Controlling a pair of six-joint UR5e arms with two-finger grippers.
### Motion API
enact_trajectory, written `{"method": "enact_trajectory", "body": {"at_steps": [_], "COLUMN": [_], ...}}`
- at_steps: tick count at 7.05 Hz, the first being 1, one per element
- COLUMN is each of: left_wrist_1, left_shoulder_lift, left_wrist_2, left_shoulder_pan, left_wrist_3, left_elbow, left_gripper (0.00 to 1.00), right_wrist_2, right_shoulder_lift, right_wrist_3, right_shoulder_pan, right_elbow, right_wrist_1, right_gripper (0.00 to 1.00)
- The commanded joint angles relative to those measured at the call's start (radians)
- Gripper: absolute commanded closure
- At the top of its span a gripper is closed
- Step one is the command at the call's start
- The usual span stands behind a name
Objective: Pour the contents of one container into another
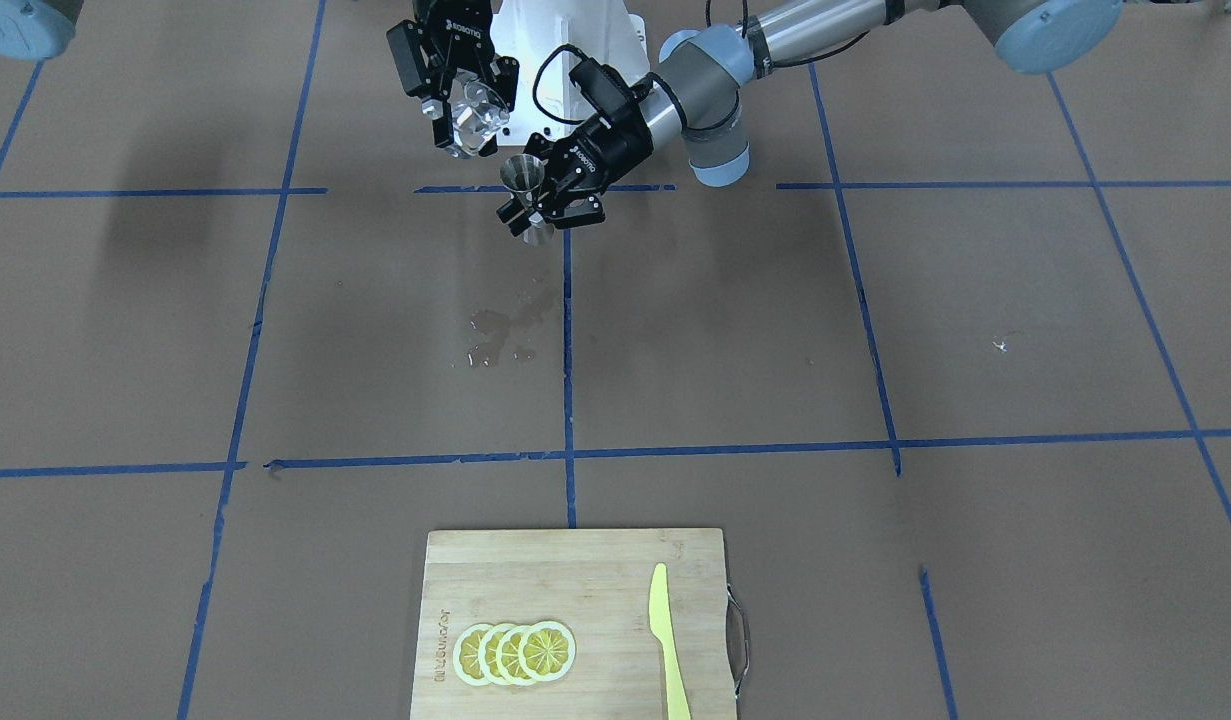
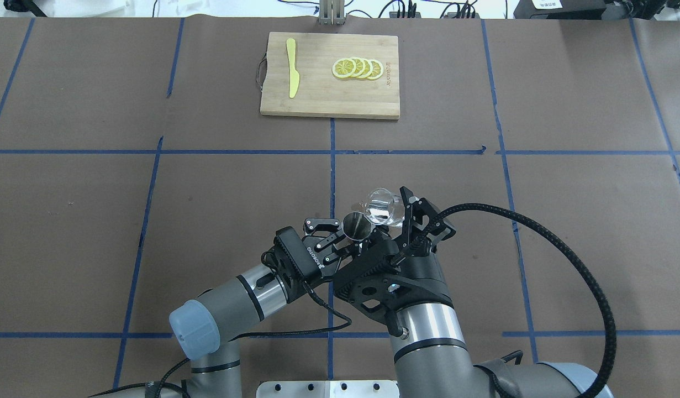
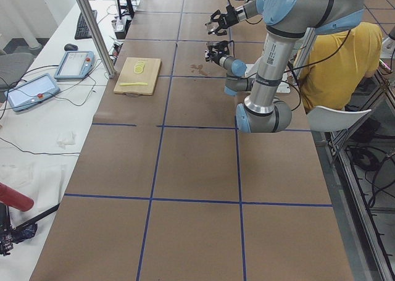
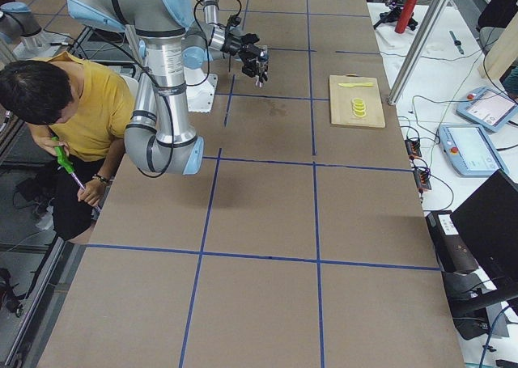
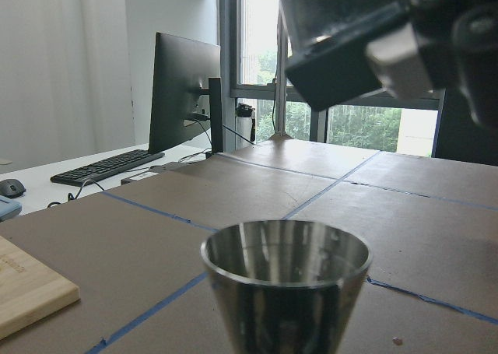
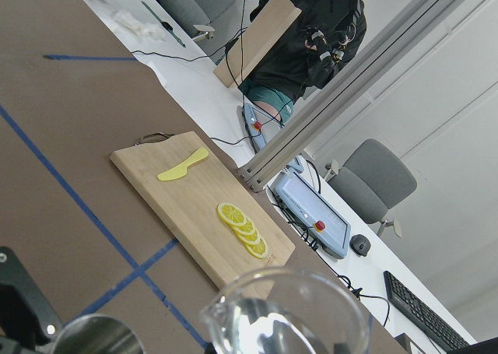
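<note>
For pouring, the glass cup (image 2: 383,207), pinched by the right gripper (image 2: 396,215), is tilted toward the upright jigger (image 2: 354,225), pinched by the left gripper (image 2: 345,235).

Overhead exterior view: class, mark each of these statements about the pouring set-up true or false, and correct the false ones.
1. The left gripper holds the metal jigger. True.
2. The glass measuring cup sits on the cutting board. False: the right gripper holds it in the air beside the jigger.
3. The lemon slices lie overlapping in a row on the cutting board. True.
4. The yellow knife lies across the lemon slices. False: it lies apart from them, at the board's other end.
</note>
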Motion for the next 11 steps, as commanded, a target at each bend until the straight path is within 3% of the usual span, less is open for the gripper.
{"method": "enact_trajectory", "body": {"at_steps": [1,11], "left_wrist_1": [0.000,0.000], "left_shoulder_lift": [-0.001,-0.015], "left_wrist_2": [0.002,-0.003], "left_shoulder_pan": [0.000,0.012], "left_wrist_3": [0.000,0.000], "left_elbow": [0.001,0.005], "left_gripper": [1.00,1.00], "right_wrist_2": [0.000,0.000], "right_shoulder_lift": [0.002,0.014], "right_wrist_3": [-0.035,-0.075], "right_shoulder_pan": [0.000,-0.002], "right_elbow": [0.005,0.059], "right_wrist_1": [-0.023,-0.114], "right_gripper": [1.00,1.00]}}
